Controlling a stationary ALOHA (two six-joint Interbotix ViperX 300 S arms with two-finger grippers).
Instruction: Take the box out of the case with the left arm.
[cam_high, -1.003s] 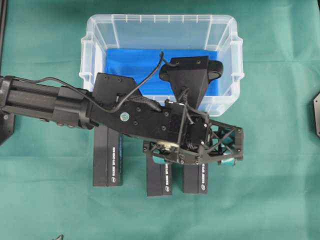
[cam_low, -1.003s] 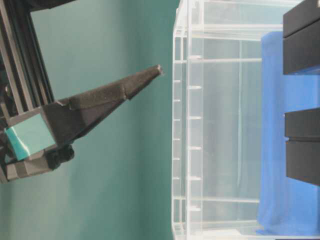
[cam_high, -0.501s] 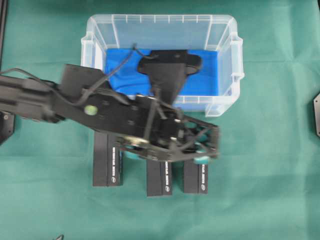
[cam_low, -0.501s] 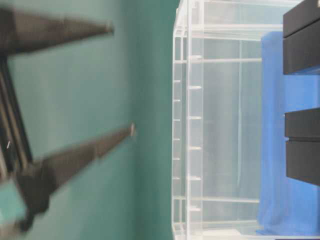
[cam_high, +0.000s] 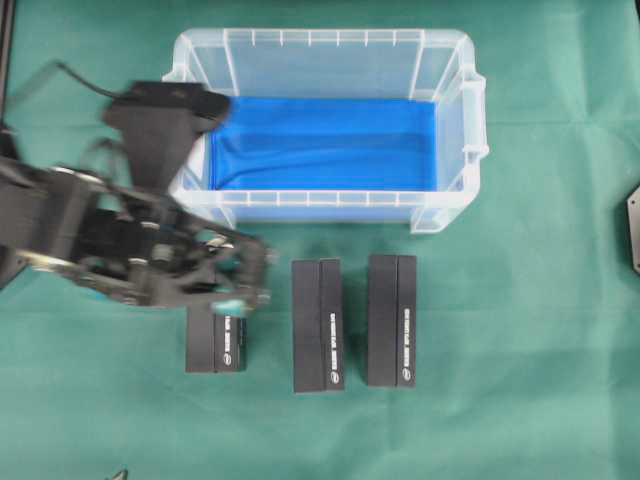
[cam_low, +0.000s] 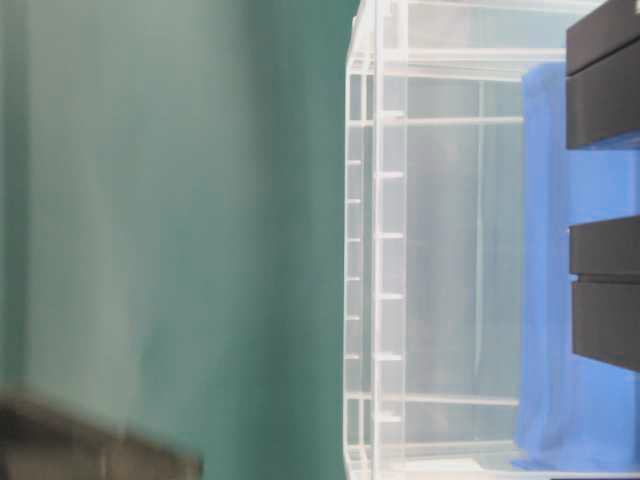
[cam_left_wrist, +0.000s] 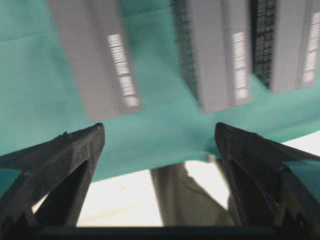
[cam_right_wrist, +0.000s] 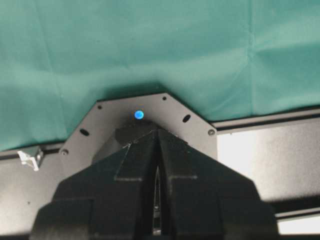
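Three black boxes lie in a row on the green counter (cam_high: 520, 300), all outside the one clear case (cam_high: 455, 160), which holds only its blue sheet (cam_high: 330, 140). From overhead, the left gripper (cam_high: 235, 290) hangs over the top end of the left box (cam_high: 216, 345), with the middle box (cam_high: 317, 324) beside it and the right box (cam_high: 391, 319) further off toward the right; the arm itself is blurred there. Its wrist camera gives what the overhead view hides: the two dark fingers (cam_left_wrist: 60, 155) stand wide apart with nothing between them, and the three boxes lie beyond the fingertips, none touched. The side view at counter level shows the case wall and the blue sheet seen through it, plus dark box ends at the edge, with only a smear of the arm in a corner. The right gripper (cam_right_wrist: 156, 200) appears only in its own camera, fingers pressed together, empty, above a dark plate (cam_right_wrist: 145, 120) at the counter's rim.
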